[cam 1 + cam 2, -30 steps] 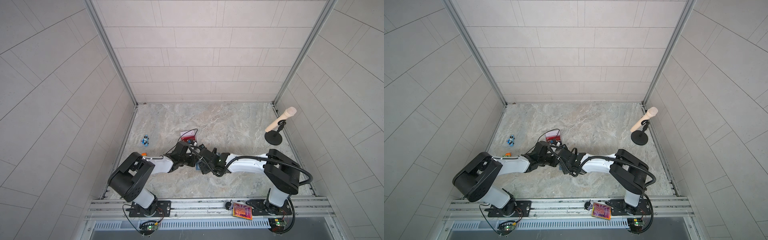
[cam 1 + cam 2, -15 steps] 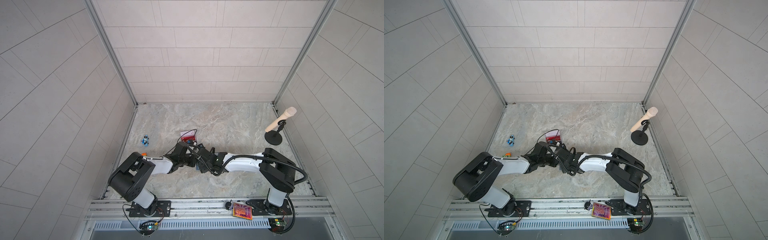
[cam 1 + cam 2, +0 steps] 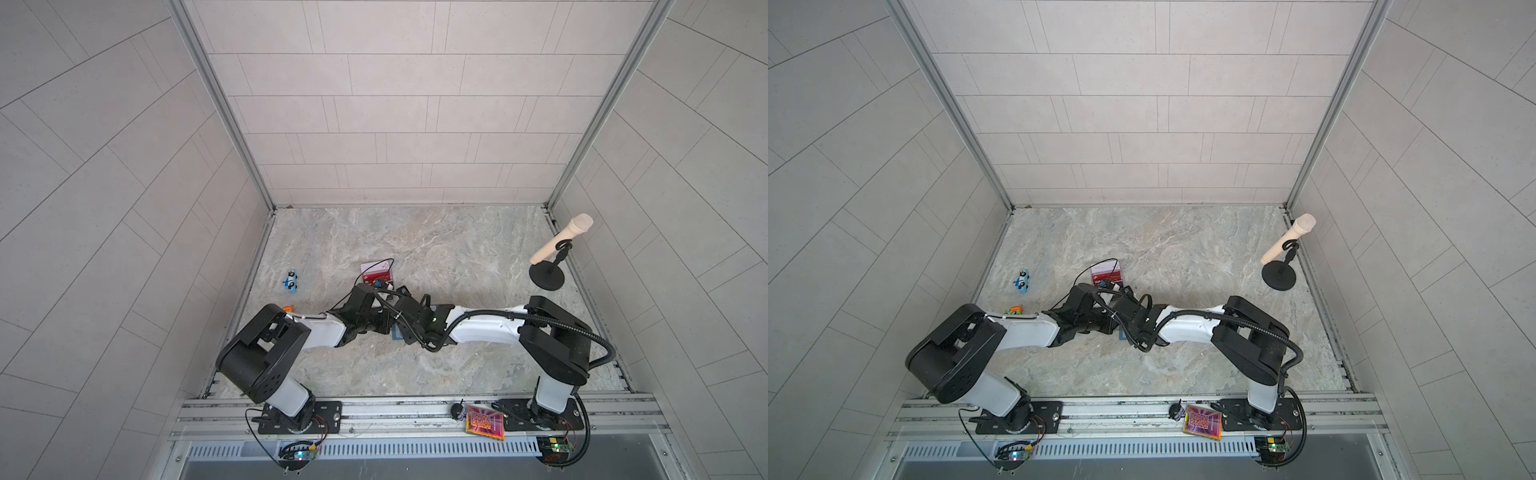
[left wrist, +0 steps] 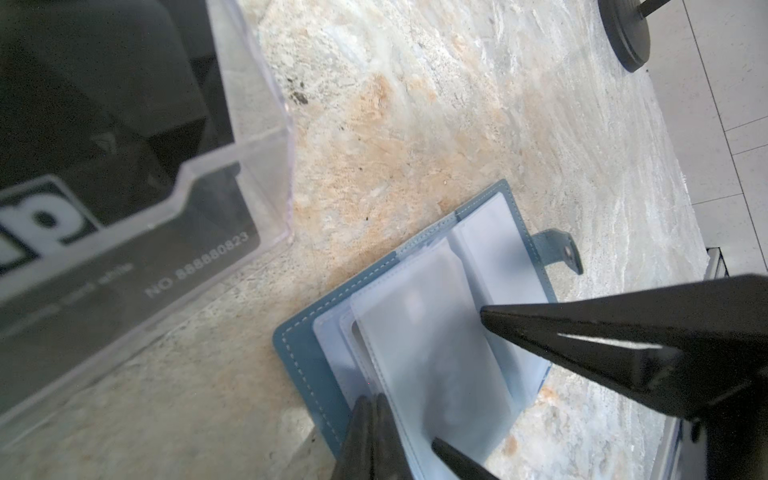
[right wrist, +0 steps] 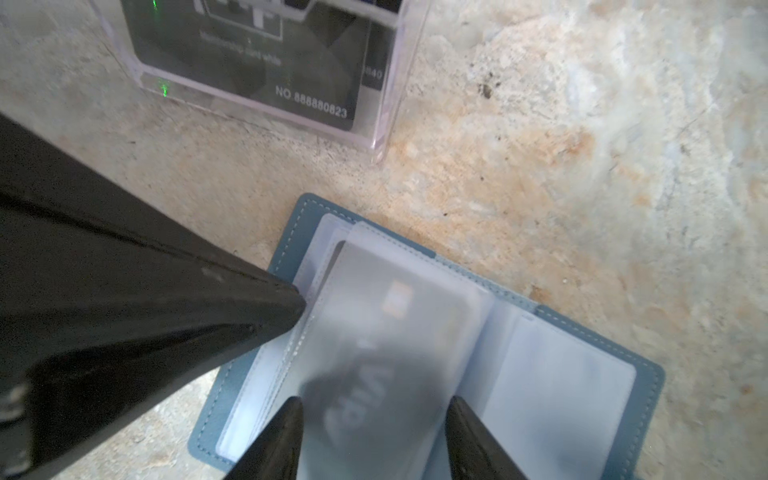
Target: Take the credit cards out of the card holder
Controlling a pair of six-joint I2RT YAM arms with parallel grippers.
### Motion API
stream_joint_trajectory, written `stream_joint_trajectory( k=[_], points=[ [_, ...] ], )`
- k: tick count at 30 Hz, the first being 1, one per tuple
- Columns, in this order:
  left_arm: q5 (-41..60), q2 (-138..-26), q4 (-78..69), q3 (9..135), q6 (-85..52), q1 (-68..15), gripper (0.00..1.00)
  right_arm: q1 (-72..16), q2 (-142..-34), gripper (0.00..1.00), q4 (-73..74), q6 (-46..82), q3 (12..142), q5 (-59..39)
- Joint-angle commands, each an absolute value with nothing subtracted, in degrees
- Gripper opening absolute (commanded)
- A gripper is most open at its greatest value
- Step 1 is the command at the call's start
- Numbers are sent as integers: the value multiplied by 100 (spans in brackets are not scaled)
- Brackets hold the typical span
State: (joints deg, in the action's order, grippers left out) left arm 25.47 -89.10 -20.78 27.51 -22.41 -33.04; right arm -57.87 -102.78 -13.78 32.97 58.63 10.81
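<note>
Both your arms reach low and meet mid-table [image 3: 415, 249]. Your left gripper [image 4: 370, 411] is pinched closed, its tip on the open card holder [image 5: 648, 374]. The holder is stitched slate-blue leather, lying just nearer than the clear acrylic stand [image 5: 386, 104]. Your right gripper [image 5: 374, 415] has its jaws partly apart, straddling a frosted sleeve [image 5: 361, 237] that holds a dark credit card [image 5: 365, 374].

White-shelled arms [image 3: 320, 334] with black joints — ribbed black cable [image 3: 490, 314] along the right one
</note>
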Motion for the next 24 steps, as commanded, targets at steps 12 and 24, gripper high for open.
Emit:
stream_joint_trajectory(
  k=[12, 24],
  points=[
    [2410, -9042, -1851, 2600, -2149, -3331, 1, -5801, -10233, 70, -1336, 3236, 5980, 610],
    [2405, -9090, -1788, 2678, -2116, -3331, 1, -5802, -10396, 63, -1670, 3328, 5948, 1177]
  ],
)
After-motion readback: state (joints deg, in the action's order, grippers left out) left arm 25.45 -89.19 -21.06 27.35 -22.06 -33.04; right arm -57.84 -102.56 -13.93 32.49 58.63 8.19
